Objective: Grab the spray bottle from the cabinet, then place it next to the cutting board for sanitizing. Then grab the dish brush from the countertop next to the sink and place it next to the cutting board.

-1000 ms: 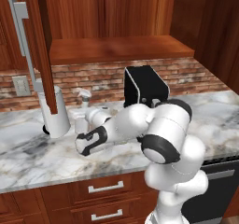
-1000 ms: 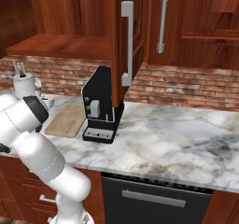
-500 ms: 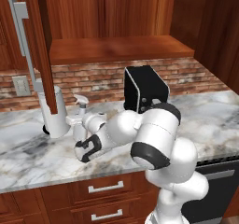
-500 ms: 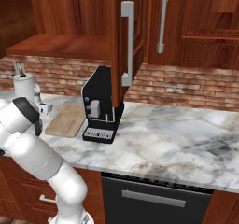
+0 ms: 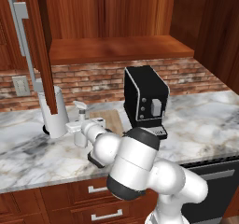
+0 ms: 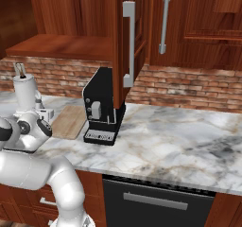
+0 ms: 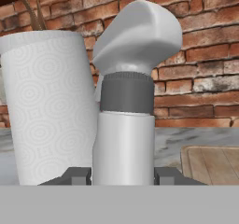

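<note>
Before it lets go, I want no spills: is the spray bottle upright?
Upright: the spray bottle stands vertical between the gripper fingers, head on top.

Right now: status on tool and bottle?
Tool low over countertop, fingers either side of spray bottle. Cutting board just beside. Paper-towel roll close on other side.

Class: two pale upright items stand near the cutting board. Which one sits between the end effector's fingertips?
The spray bottle, the narrower one with a grey collar and trigger head. The fingertips flank its body. The wider, patterned paper-towel roll stands beside it, ungripped.
</note>
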{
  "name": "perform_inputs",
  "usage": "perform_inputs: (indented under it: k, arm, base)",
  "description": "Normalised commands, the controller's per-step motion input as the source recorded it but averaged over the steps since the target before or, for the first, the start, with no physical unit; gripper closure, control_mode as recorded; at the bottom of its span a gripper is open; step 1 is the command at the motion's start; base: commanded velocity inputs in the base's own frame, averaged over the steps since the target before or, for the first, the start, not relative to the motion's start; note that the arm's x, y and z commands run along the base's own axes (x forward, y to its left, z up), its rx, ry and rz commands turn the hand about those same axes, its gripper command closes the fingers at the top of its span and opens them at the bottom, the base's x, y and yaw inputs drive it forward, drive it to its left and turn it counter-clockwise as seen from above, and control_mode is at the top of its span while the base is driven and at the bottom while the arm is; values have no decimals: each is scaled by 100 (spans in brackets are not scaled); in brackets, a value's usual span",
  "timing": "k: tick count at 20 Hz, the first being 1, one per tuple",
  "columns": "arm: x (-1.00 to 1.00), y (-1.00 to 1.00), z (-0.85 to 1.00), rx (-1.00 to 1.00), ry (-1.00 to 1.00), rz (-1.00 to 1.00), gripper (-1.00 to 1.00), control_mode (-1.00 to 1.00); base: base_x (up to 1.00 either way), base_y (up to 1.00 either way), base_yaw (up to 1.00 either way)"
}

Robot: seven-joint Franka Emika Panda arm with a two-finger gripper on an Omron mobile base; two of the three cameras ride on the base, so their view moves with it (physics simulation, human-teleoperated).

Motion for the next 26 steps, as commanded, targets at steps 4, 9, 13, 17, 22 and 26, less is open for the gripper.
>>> perform_inputs:
  k: [4,9,13,17,22,26]
  arm:
    - [0,11,-18,-7,0,0,100,-100]
    - [0,6,-19,-5,1,0,100,-100]
    - [-17,17,-26,-7,0,0,-100,-100]
    - [-23,12,-14,-5,0,0,-100,-100]
    - [-29,1,-4,0,0,0,-100,-100]
    - [-25,0,0,0,0,-2,-100,-100]
  base:
    - [0,0,0]
    - [0,0,0]
    - [0,0,0]
    - [0,0,0]
    - [0,0,0]
    - [0,0,0]
